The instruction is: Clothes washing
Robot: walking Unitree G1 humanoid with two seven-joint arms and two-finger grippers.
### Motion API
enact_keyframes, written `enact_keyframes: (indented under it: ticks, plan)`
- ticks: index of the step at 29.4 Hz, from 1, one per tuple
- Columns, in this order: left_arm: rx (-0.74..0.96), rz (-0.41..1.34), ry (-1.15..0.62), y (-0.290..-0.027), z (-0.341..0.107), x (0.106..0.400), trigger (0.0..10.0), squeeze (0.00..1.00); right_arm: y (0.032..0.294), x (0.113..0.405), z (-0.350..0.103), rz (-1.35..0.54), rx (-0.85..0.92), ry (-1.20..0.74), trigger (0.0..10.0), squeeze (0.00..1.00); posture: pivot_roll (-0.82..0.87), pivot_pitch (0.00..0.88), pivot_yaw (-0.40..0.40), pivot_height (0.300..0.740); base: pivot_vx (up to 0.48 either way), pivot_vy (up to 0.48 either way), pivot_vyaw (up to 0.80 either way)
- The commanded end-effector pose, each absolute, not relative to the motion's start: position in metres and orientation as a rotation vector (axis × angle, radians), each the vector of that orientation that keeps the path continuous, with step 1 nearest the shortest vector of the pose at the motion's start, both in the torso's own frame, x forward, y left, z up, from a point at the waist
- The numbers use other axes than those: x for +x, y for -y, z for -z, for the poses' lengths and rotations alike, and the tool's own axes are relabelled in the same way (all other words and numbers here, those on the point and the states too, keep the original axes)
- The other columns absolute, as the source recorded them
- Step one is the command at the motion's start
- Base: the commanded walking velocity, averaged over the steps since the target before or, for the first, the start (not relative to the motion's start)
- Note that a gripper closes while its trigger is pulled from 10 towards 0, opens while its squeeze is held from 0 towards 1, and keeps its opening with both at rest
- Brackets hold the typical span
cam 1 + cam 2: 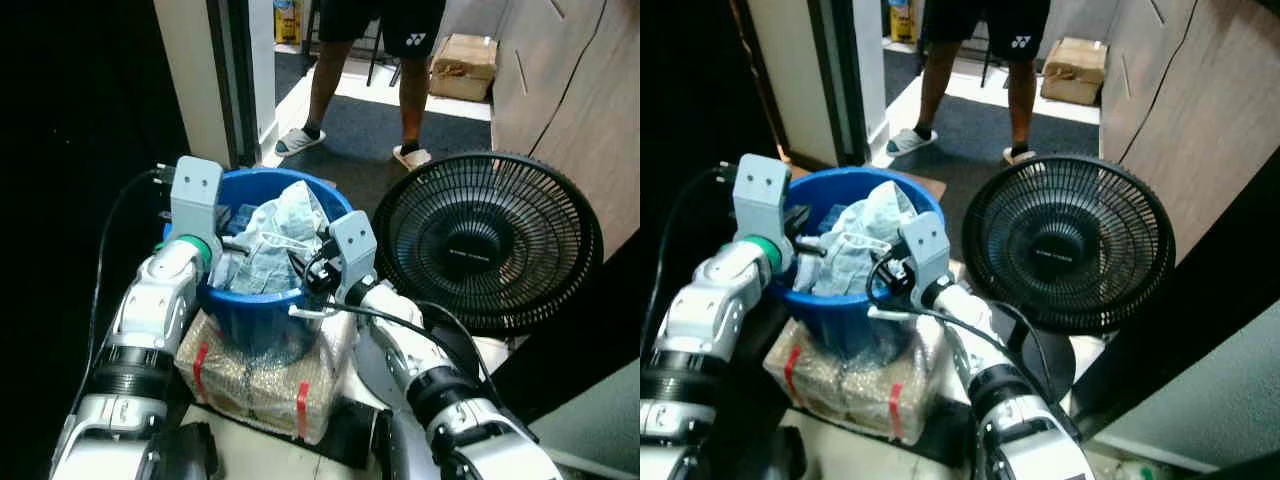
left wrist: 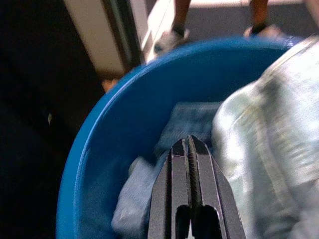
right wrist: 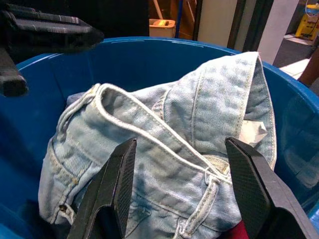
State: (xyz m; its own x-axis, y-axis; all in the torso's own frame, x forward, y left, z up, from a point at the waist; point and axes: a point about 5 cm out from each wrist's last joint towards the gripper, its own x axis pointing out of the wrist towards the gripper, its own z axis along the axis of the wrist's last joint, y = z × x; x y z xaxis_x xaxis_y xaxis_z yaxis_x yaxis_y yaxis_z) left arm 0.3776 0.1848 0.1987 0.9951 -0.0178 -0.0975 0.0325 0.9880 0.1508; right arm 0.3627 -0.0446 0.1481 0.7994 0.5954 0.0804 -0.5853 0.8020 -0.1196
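While jeans (image 3: 164,149) fill bucket (image 1: 262,310) | darker cloth beneath, perhaps denim

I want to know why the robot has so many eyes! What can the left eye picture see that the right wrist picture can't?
The left eye view takes in the room: a black fan, a person's legs, a cardboard box, the wrapped bundle under the bucket, and the left gripper dipped into it. The right wrist view, close up, adds the light denim jeans' seams and belt loop, with the right gripper open over them. Both show the blue bucket and jeans.
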Motion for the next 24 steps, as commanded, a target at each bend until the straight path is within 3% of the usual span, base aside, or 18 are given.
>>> enact_keyframes:
  ticks: [1, 16, 18, 24]
  plan:
    - [0.169, 0.016, -0.146, -0.194, -0.186, 0.378, 10.0, 0.0, 0.043, 0.362, -0.142, -0.641, -0.091, 0.084, 10.0, 0.0, 0.13, 0.07, -0.001, 0.471, 0.0, 0.0, 0.0]
    - [0.255, 0.078, -0.293, -0.198, -0.143, 0.375, 10.0, 0.0, 0.045, 0.362, -0.139, -0.636, -0.098, 0.072, 10.0, 0.0, 0.13, 0.072, -0.011, 0.471, 0.0, 0.0, 0.0]
    - [0.452, 0.067, -0.297, -0.2, -0.137, 0.375, 10.0, 0.0, 0.047, 0.363, -0.139, -0.63, -0.1, 0.072, 10.0, 0.0, 0.13, 0.072, -0.011, 0.471, 0.0, 0.0, 0.0]
    - [0.559, 0.061, -0.321, -0.203, -0.13, 0.374, 10.0, 0.0, 0.051, 0.363, -0.137, -0.617, -0.104, 0.069, 10.0, 0.0, 0.13, 0.069, -0.006, 0.471, 0.0, 0.0, 0.0]
